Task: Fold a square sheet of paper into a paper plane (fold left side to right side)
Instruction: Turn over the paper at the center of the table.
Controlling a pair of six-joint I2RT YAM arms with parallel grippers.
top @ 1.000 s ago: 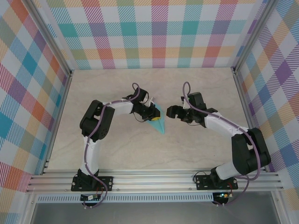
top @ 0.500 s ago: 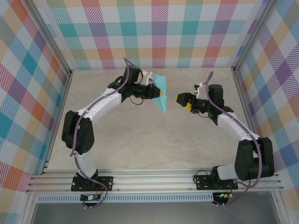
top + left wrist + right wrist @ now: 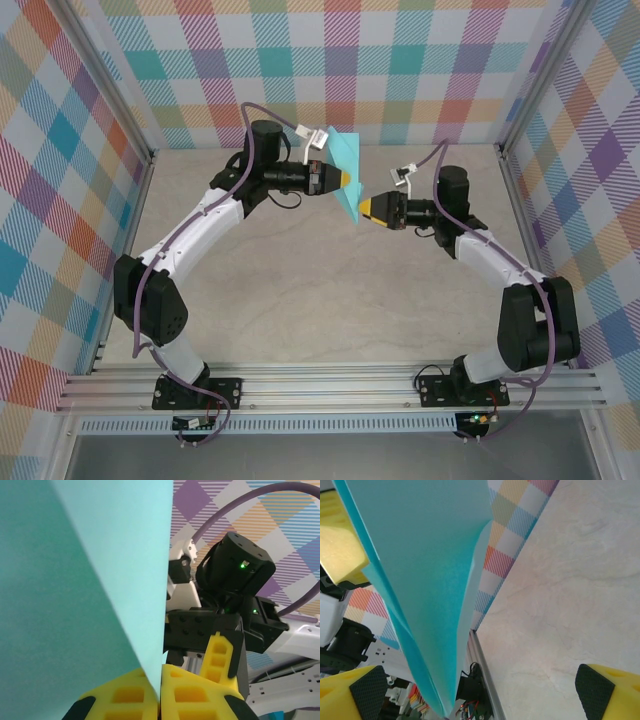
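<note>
My left fingers (image 3: 125,696) are clenched on the paper plane (image 3: 349,160), holding it in the air above the far end of the bench (image 3: 300,300). My right fingers (image 3: 606,686) are spread wide with the plane's lower end between them, gripping nothing. Risks:
- The right closes off-crease and crumples it.
- The left lets go early and it drops.
- Thin paper slips from a single pinch.

No readable writing or brand.

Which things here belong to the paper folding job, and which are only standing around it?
Job:
- plane, held up off the table
- left hand, shut on the plane
- right hand, open, close to the plane

Only around:
- table
- walls
- rail
- cable
</note>
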